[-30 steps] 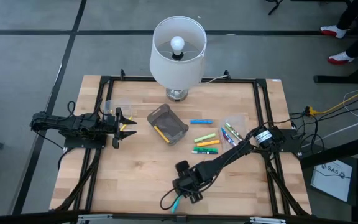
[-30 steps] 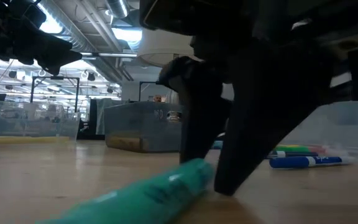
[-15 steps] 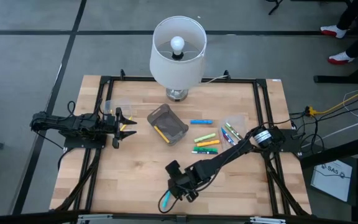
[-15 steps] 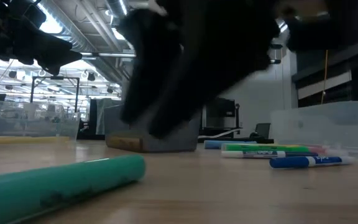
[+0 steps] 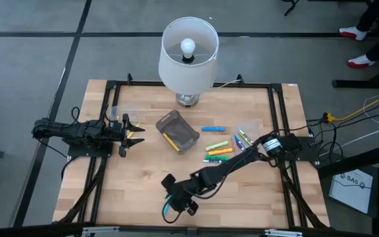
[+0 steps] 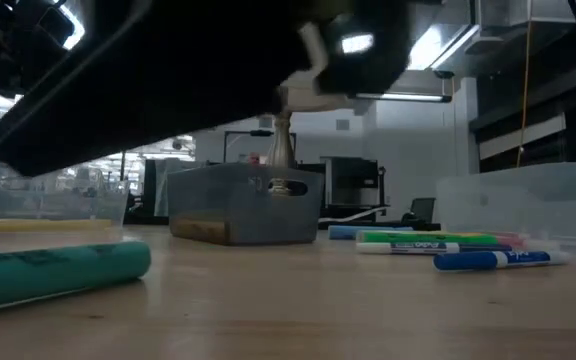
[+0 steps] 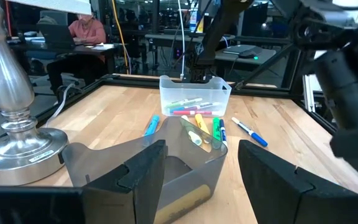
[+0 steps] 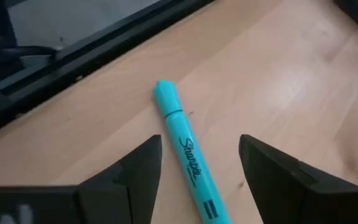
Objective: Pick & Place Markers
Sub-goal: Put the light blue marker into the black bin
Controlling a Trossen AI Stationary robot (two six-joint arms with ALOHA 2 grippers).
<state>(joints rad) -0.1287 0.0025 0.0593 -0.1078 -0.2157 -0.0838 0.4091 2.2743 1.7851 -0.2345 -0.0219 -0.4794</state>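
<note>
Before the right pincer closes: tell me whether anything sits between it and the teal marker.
Nothing visible does. The right pincer is open, and the teal marker lies flat on the bare table between its fingers.

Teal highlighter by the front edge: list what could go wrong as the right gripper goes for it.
1. The teal highlighter lies loose near the table's front edge; a nudge from the open right gripper might roll it off.
2. It lies lengthwise between the fingers, so closing may pinch it off-centre and let it swivel.
3. The grey bin is far off, so a weak grip could drop it on the way.
</note>
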